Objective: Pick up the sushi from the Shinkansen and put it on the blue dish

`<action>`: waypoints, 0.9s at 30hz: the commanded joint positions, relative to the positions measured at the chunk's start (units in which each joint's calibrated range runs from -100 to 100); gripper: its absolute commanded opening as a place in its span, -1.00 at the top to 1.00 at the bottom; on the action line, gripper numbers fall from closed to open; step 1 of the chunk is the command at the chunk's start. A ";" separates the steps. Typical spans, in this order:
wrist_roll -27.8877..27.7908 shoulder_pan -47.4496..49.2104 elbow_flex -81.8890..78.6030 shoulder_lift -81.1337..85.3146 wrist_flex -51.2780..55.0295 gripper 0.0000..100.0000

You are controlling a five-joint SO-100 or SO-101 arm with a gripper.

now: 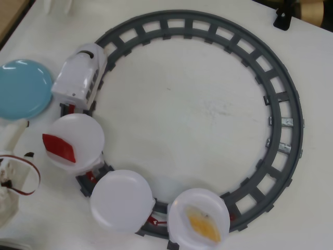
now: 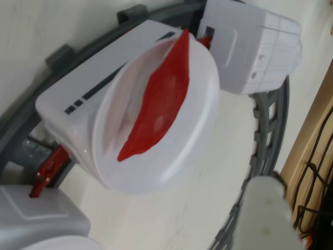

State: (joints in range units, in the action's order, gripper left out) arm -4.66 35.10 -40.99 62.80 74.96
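The red sushi [image 1: 59, 147] lies on the first white plate [image 1: 86, 130] behind the white Shinkansen [image 1: 80, 75], on the left of the grey track. In the wrist view the sushi [image 2: 158, 101] fills the middle, on its plate [image 2: 200, 114], with the Shinkansen [image 2: 255, 47] at the upper right. The blue dish [image 1: 21, 88] sits at the left edge, beside the train's nose car. My gripper [image 2: 260, 200] shows only one white finger [image 2: 266, 213], at the lower right; nothing is between the jaws. It hovers close beside the sushi plate without touching the sushi. The arm [image 1: 10, 177] enters at the lower left.
Two more white plates ride behind: an empty one [image 1: 121, 200] and one with a yellow-orange sushi piece [image 1: 204, 223]. The grey circular track [image 1: 283, 104] takes up most of the white table. A brown table edge with dark cables [image 2: 312, 172] lies at the right of the wrist view.
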 commanded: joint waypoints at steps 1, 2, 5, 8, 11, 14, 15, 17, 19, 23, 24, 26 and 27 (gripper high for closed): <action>2.04 -5.35 27.91 -40.28 7.89 0.52; 1.99 -5.17 28.00 -40.28 7.89 0.52; 1.99 -5.17 28.18 -40.28 7.80 0.52; 1.99 -5.17 28.18 -40.28 7.80 0.52; 1.94 -5.17 28.18 -40.28 7.63 0.52; 1.73 -5.17 28.54 -41.03 7.21 0.52; 1.67 -5.09 28.91 -41.11 7.12 0.52; 1.67 -5.09 29.99 -41.11 7.12 0.52; 1.57 -5.09 31.07 -41.19 7.12 0.52; 1.78 -1.30 32.78 -43.51 7.12 0.52; 1.99 -0.25 33.77 -45.01 7.12 0.52; 2.51 1.16 37.02 -48.99 7.38 0.52; 3.03 1.78 39.46 -51.06 7.89 0.52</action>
State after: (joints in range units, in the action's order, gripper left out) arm -2.69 35.51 -8.60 15.06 82.44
